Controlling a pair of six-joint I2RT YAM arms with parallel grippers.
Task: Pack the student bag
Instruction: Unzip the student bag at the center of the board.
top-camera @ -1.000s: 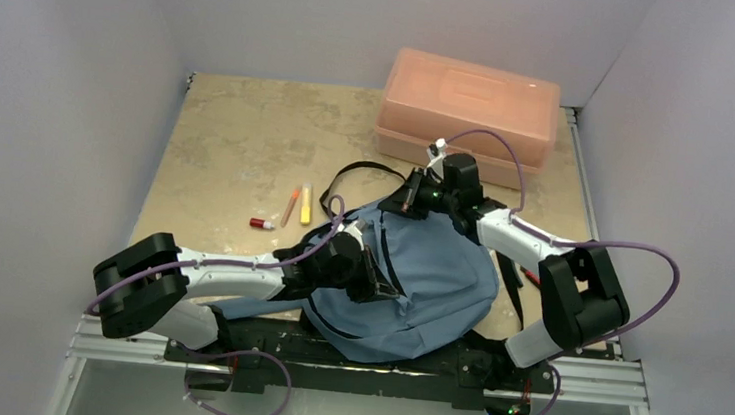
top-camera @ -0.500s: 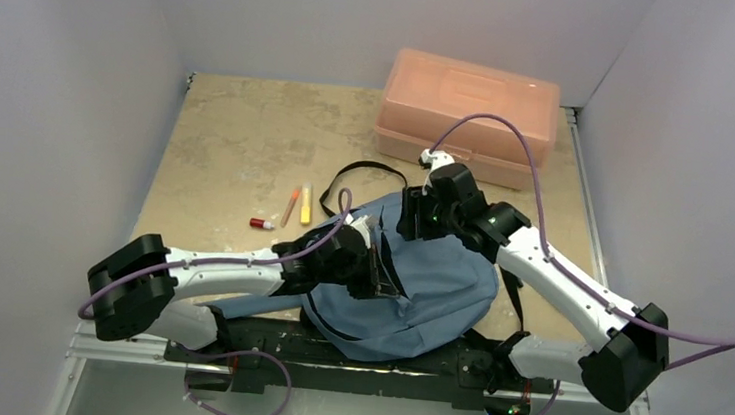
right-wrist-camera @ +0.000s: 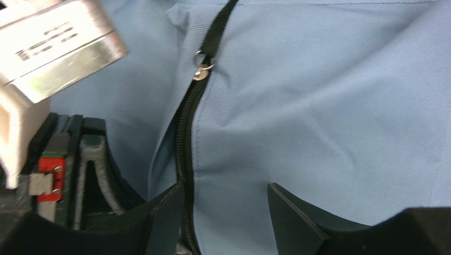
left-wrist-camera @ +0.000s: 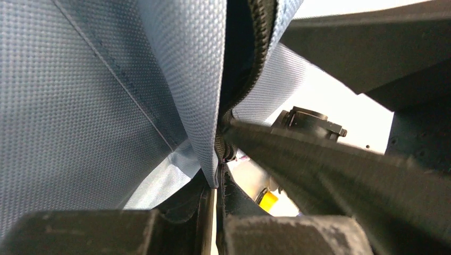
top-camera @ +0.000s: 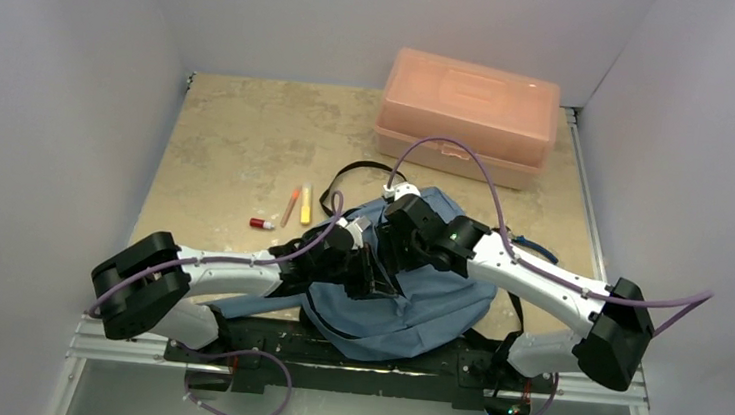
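On the tan table [top-camera: 239, 136], at its near edge between the two arm bases: the student bag [top-camera: 436, 299], slumped flat, blue-grey. Behind it, only a narrow gap away, against the far wall: a salmon-pink box [top-camera: 468, 101]. Over the bag's left part: the left gripper [left-wrist-camera: 215, 212], pinched almost closed on a fold of bag fabric beside the zipper teeth. Just beside it: the right gripper [right-wrist-camera: 226, 212], spread wide, holding nothing, bag cloth directly beneath. Close by one of its fingers: the dark zipper [right-wrist-camera: 186, 138]. Left of the bag, on bare table: a yellow marker [top-camera: 306, 204] and an orange pen [top-camera: 290, 206].
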